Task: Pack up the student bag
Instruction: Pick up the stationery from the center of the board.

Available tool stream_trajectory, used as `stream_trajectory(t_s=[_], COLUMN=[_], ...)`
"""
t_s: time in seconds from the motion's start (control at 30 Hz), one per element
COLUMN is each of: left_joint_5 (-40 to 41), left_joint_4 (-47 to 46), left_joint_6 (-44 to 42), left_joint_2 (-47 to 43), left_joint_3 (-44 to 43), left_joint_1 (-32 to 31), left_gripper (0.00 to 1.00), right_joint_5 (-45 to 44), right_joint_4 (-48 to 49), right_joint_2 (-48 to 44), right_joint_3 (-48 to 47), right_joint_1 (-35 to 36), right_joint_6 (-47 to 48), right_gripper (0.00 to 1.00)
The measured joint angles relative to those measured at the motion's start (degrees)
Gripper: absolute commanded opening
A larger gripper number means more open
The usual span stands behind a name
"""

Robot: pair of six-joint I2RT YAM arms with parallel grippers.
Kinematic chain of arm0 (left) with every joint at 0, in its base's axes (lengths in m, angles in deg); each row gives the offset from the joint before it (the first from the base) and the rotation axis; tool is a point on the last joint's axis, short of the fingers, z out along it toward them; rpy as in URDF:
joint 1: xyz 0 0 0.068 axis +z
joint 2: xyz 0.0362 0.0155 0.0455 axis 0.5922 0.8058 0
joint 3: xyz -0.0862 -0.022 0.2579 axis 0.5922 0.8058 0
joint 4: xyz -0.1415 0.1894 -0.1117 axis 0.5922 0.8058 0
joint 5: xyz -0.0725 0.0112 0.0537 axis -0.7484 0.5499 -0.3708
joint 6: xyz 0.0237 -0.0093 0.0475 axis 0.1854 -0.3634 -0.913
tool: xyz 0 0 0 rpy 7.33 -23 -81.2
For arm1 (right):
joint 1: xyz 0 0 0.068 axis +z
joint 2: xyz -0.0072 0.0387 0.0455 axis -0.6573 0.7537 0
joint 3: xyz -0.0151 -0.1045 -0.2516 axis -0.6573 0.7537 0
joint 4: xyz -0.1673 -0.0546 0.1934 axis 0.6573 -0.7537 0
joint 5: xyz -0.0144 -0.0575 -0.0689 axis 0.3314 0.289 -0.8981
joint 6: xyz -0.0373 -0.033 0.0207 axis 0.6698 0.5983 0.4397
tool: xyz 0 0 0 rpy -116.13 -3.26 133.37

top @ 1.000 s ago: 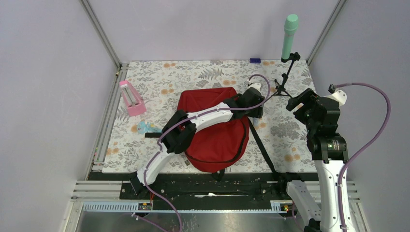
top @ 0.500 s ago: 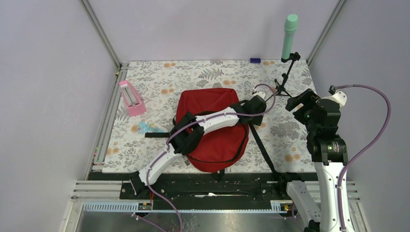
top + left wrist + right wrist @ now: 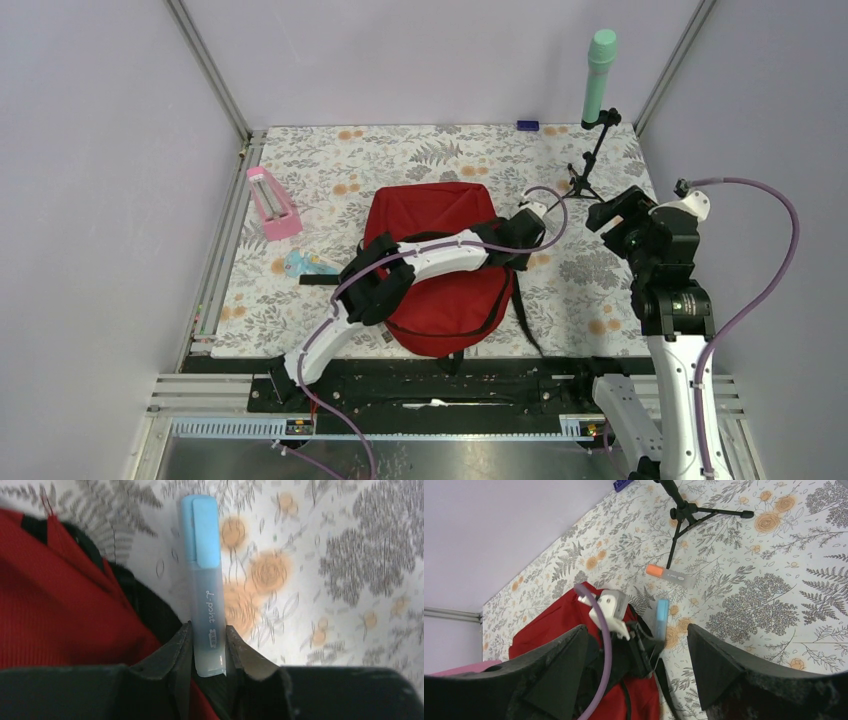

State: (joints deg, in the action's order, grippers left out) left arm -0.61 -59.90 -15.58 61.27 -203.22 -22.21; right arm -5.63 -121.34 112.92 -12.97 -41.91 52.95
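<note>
The student bag (image 3: pixel 440 285) is a red backpack lying flat mid-table; it also shows in the left wrist view (image 3: pixel 55 610) and the right wrist view (image 3: pixel 549 625). My left arm reaches across it. My left gripper (image 3: pixel 535 240) (image 3: pixel 206 630) sits off the bag's right edge, shut on the lower end of a light blue highlighter (image 3: pixel 204 575) that points away over the floral mat. The right wrist view shows the highlighter (image 3: pixel 662 614) too. My right gripper (image 3: pixel 607 212) (image 3: pixel 636 627) hangs open and empty above the mat, right of the bag.
An orange-capped marker (image 3: pixel 669 575) lies by a small black tripod (image 3: pixel 590 165) holding a green cylinder (image 3: pixel 599 75). A pink case (image 3: pixel 272 203) and a pale blue item (image 3: pixel 305 264) lie left of the bag. A black strap (image 3: pixel 525 315) trails to the near edge.
My left gripper has moved from the bag's far right corner down and toward me along its right edge. The black strap has shifted left. The right arm barely moved.
</note>
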Motion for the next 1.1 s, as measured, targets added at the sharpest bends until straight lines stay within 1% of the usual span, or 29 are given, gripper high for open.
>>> stream_trajectory(t_s=[0.1,0.17,0.27,0.37,0.5,0.6,0.67,0.7,0.87,0.9,1.0,1.1], left_joint_5=[-0.79,-1.38,-2.21,-2.86,-3.19,-3.34,-3.39,-3.41,-3.34,-3.45,-3.67,-3.8], left_joint_4=[-0.76,-1.03,-0.48,-0.13,1.57,2.32,2.29,2.25,2.38,2.1,-0.39,-4.24], left_joint_6=[0.13,0.17,0.17,0.11,0.33,0.09,-0.2,-0.26,-0.26,-0.39,-0.76,-1.42], left_joint_2=[-5.42,-8.24,-10.32,-10.47,-9.66,-8.57,-8.02,-7.8,-7.41,-7.41,-7.98,-10.27], left_joint_3=[8.22,12.33,14.95,15.17,13.92,12.02,11.23,10.95,10.56,10.69,12.39,16.76], left_joint_1=[-0.83,-1.55,-2.67,-3.41,-3.61,-3.41,-3.41,-3.41,-3.39,-3.3,-3.32,-3.37], left_gripper=[0.18,0.22,0.31,0.42,0.48,0.56,0.56,0.52,0.25,0.21,0.13,0.11], right_joint_5=[1.01,2.05,3.43,4.44,5.33,6.99,8.87,9.38,11.41,11.56,11.91,11.98], right_joint_4=[0.22,0.5,0.96,1.07,1.49,1.55,1.73,1.75,0.7,0.59,0.57,0.17], right_joint_2=[1.46,3.93,9.51,17.46,25.68,32.09,37.53,39.74,51.71,53.44,57.51,58.97], right_joint_3=[0.37,0.37,0.35,0.35,0.28,-1.44,-3.41,-4.28,-10.84,-11.96,-14.36,-14.58], right_joint_1=[0.0,0.0,0.0,0.0,-0.37,-1.16,-1.53,-1.62,-2.34,-2.36,-2.51,-2.6], right_joint_6=[0.74,2.19,5.03,8.79,13.4,17.42,20.26,21.35,27.39,28.17,29.88,30.51], right_gripper=[0.84,0.88,0.89,0.9,0.91,0.9,0.89,0.89,0.87,0.87,0.86,0.87])
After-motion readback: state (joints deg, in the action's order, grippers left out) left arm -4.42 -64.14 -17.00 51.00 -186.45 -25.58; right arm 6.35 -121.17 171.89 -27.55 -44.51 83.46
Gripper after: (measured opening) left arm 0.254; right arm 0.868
